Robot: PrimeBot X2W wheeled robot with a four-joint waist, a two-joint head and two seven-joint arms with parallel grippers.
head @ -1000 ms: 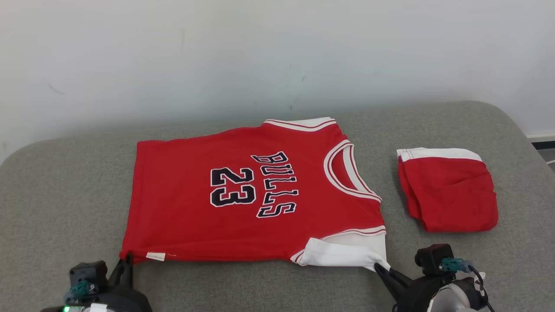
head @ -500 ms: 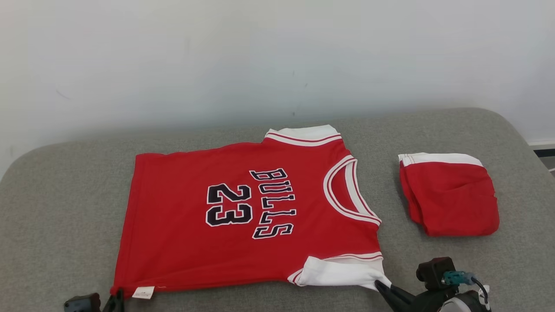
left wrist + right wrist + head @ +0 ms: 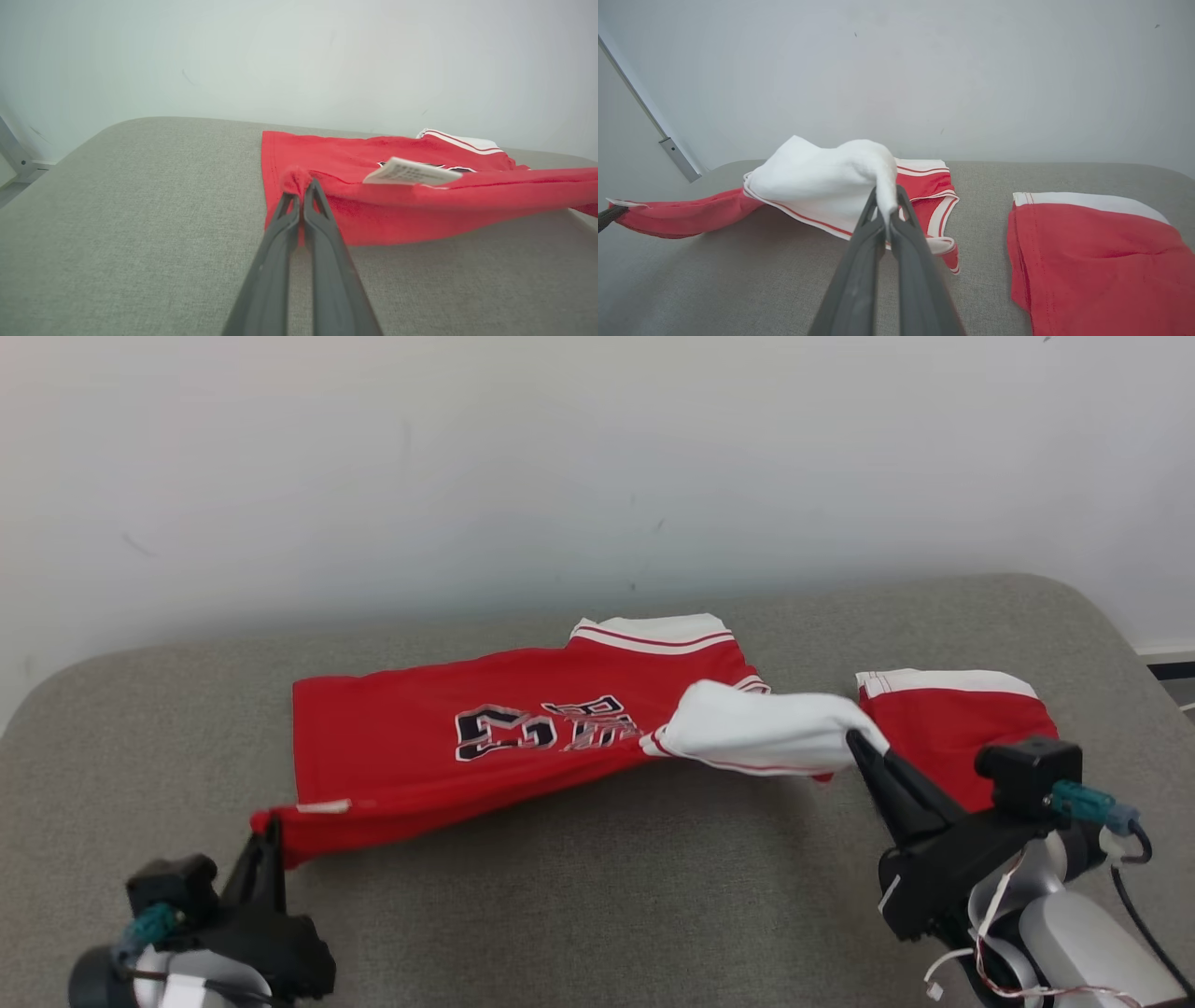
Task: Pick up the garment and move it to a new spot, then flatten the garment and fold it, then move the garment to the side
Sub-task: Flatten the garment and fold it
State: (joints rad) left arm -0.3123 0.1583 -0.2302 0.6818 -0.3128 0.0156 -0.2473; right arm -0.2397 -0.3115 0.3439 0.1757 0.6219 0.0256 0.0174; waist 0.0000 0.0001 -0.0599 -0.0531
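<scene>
Red jersey (image 3: pixel 392 775) lies to the left of the folded shorts (image 3: pixel 943 728) on the grey cushion (image 3: pixel 607 915), its far edge resting flat and its near edge raised off the cushion. The left gripper (image 3: pixel 269 829), well apart from the shorts, is pinched tight on the hem corner. The right gripper (image 3: pixel 854 742), just beside the shorts, is clamped on the white sleeve (image 3: pixel 756 728).

Dark, white-edged characters (image 3: pixel 509 733) are printed on the chest of the red jersey (image 3: pixel 392 765), but they are foreshortened and partly covered by its raised near part, so nothing can be read with certainty. Rows of tiny print are seen on the white hem label (image 3: pixel 411 171), too small to be made out.
</scene>
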